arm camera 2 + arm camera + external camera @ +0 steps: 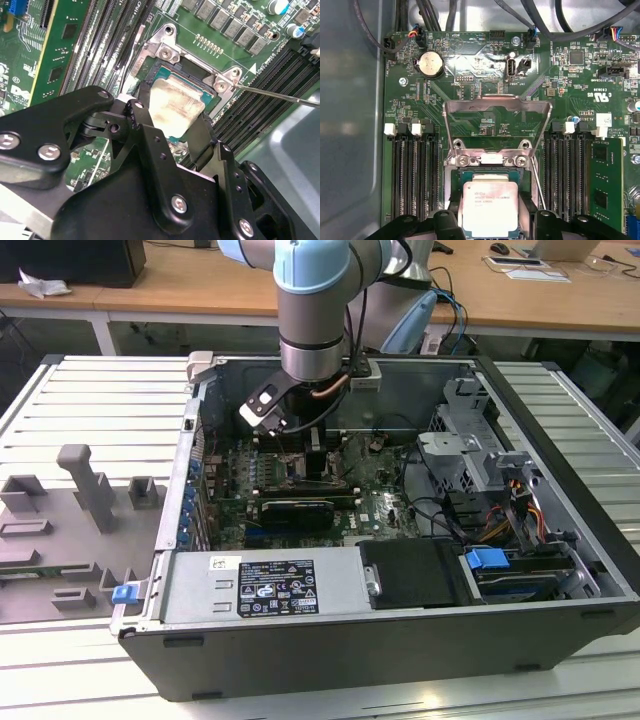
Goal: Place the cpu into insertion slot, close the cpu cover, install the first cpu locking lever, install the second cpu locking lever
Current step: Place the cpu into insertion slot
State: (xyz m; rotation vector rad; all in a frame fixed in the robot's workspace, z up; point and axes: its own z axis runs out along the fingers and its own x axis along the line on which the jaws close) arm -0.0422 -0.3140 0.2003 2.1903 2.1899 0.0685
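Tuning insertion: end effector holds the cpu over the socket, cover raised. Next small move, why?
Probably ease straight down slightly. The end effector grips the pale silver-beige square cpu over the small dark silver-rimmed insertion slot; whether it is seated I cannot tell. The thin silver metal cpu cover stands open, clear of the path.

An open computer case (pixel 300 670) lies on a ribbed metal table (pixel 100 390). The pale blue and silver robot arm (pixel 315 330) reaches straight down into the case's far left part, with the gripper (pixel 318 458) low over the green motherboard (pixel 385 510). A labelled power supply (pixel 265 585) lies along the near side, and a blue latch (pixel 487 561) sits to its right. Grey fixture blocks (pixel 90 485) stand left of the case.
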